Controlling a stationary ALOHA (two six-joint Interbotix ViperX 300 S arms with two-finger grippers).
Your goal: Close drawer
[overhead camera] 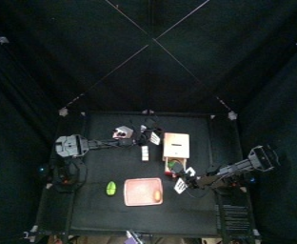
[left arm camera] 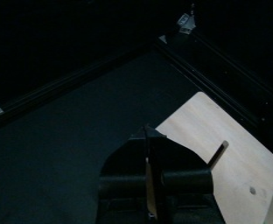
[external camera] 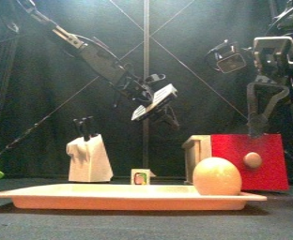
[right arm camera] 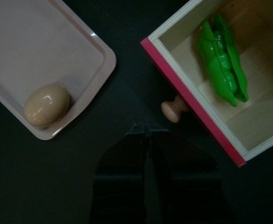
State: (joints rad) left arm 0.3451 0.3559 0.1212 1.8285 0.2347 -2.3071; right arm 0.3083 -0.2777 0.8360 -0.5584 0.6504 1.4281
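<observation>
The drawer point(overhead camera: 177, 143) is a pale tan box unit mid-table. It stands open, with its red front point(external camera: 252, 161) and round knob point(right arm camera: 173, 109) pulled out. A green vegetable point(right arm camera: 220, 52) lies inside. My right gripper point(right arm camera: 150, 131) is shut and empty. It points at the knob from a short way off without touching it, and in the front view point(external camera: 259, 103) it hangs above the red front. My left gripper point(left arm camera: 154, 144) looks shut and hovers over the tan top point(left arm camera: 227, 149) at the back left of the unit.
A red-pink tray point(overhead camera: 145, 191) lies at the table's front beside the open drawer, with an egg point(external camera: 216, 176) on it. A green object point(overhead camera: 110, 188) lies left of the tray. A white object point(external camera: 89, 159) and a small cube point(external camera: 142, 175) stand behind the tray.
</observation>
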